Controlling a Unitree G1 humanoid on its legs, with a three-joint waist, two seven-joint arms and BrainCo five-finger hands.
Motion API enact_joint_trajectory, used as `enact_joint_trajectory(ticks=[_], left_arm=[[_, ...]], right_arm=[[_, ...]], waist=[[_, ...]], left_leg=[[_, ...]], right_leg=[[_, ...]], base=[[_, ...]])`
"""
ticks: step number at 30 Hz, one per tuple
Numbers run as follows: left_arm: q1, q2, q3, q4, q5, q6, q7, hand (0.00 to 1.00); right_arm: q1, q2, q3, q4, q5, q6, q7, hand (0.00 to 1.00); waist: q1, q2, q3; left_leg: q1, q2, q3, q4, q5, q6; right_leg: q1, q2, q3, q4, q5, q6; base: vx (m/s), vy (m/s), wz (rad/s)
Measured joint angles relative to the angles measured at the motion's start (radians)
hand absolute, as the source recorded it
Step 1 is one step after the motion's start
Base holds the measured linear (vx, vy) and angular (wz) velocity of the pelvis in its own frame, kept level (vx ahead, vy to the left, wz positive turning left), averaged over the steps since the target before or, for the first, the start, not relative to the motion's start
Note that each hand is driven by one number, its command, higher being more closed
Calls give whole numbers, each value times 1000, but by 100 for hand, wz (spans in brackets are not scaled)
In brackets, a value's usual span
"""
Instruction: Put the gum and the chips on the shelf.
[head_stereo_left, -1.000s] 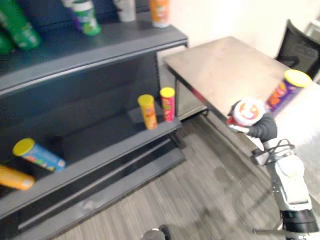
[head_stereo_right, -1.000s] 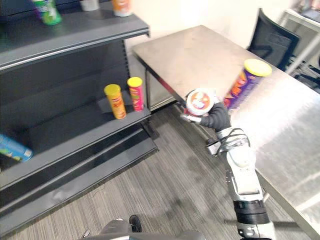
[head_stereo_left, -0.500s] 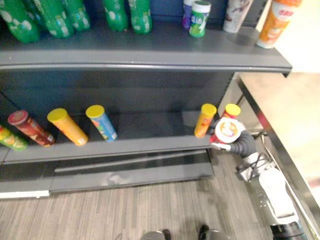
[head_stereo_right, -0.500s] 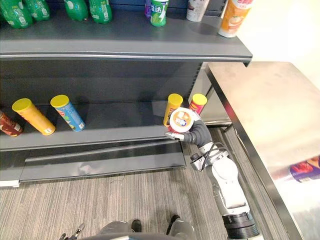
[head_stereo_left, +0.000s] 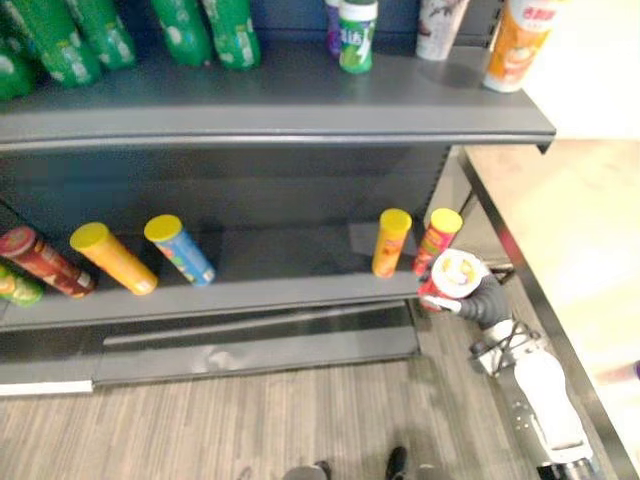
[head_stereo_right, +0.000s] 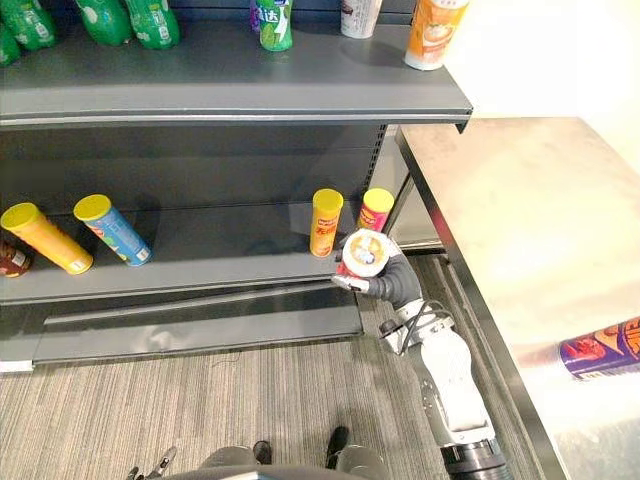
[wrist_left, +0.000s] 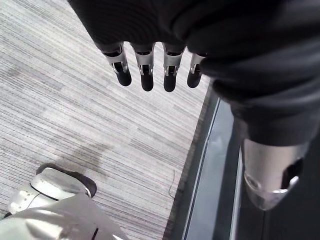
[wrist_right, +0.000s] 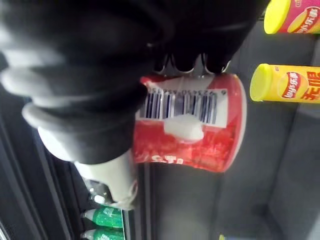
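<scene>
Centre right, right hand (head_stereo_right: 394, 285) grips a red barcoded chips can (wrist_right: 190, 145), fingertips hidden; left hand (wrist_left: 146, 67) has straight fingers, holding nothing.

The red chips can (head_stereo_right: 365, 254) has a white lid with an orange picture and a barcode on its side. The right robot hand (head_stereo_right: 392, 284) holds it, fingers curled round it, lid upward. It is at the lower shelf's (head_stereo_right: 220, 266) front edge, just beside an upright pink can (head_stereo_right: 375, 209). A green-and-white gum bottle (head_stereo_left: 357, 35) stands upright on the top shelf (head_stereo_left: 280, 105).
</scene>
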Motion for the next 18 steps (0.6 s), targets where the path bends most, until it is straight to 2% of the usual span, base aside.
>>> enact_joint_trajectory(ticks=[2, 4, 6, 7, 8, 9, 10, 11, 12, 13, 15, 18], left_arm=[[-7, 1, -5, 2, 0, 1, 0, 0], [-8, 4, -8, 4, 0, 1, -8, 0], [-13, 7, -17, 14, -1, -3, -18, 0], [-27, 9, -17, 28, 1, -6, -23, 0], [-25, 9, -19, 42, 3, -6, -28, 0], [-22, 4, -25, 43, 3, -6, -30, 0], [-12, -10, -37, 43, 3, -7, -31, 0], [-2, -17, -38, 44, 3, -7, -30, 0], [2, -14, -38, 44, 3, -6, -32, 0], [9, -5, -37, 44, 3, -7, -33, 0], [9, 7, -47, 44, 5, -7, -34, 0], [6, 41, -71, 40, 9, -4, -39, 0]], right_arm=[[14, 0, 0, 3, -1, -3, -2, 100], [21, 0, 1, 6, -4, -15, -5, 100], [27, 0, 1, 9, -7, -20, -8, 100], [29, -1, 3, 12, -9, -24, -8, 100], [26, -1, 11, 18, -11, -32, -9, 100], [27, -4, 13, 18, -12, -38, -7, 100], [30, -14, 15, 18, -12, -46, -7, 100], [40, -25, 14, 21, -11, -52, -7, 100], [52, -27, 11, 25, -10, -57, -8, 100], [64, -25, 17, 38, -10, -57, -7, 100], [75, -25, 18, 38, -10, -59, -6, 100], [94, -18, 17, 38, -10, -60, -6, 100]], waist=[[3, 3, -2], [1, 4, -2], [-6, 1, 1], [-2, -14, 10], [1, -2, 8], [0, 10, 7], [-3, 35, 10], [-8, 49, 4], [-10, 46, 2], [-9, 25, -12], [-11, 9, -28], [-10, -29, -36]], left_leg=[[-5, 27, 62, 8, 8, -1], [-6, 18, 84, 14, 44, -6], [-22, -7, 89, 67, 84, -31], [-50, -4, 115, 130, 73, -14], [-54, 35, 164, 126, 54, -1], [-49, 58, 175, 107, 64, -9], [-34, 92, 170, 45, 100, -20], [-18, 115, 170, -11, 115, -29], [-10, 112, 177, -20, 150, -35], [0, 79, 193, -42, 150, -27], [16, 28, 203, -82, 152, -11], [39, -45, 210, -140, 158, 24]], right_leg=[[3, -4, -18, 10, -4, -1], [10, -26, -38, 32, -23, 4], [36, -71, -58, 35, -44, 6], [52, -104, -66, 39, -48, 8], [58, -118, -68, 53, -57, 20], [59, -119, -72, 60, -64, 31], [67, -119, -74, 75, -73, 46], [67, -126, -72, 99, -84, 64], [68, -143, -67, 116, -91, 81], [70, -173, -59, 114, -83, 104], [79, -210, -56, 77, -58, 140], [90, -260, -54, 47, -9, 162]], base=[[-75, -59, 35], [-35, -11, 50], [-53, 48, 56], [-66, 81, 35], [-67, 80, 24], [-44, 101, 7], [-13, 166, 0], [12, 233, -1], [44, 259, -4], [45, 211, -3], [92, 218, 2], [133, 232, 7]])
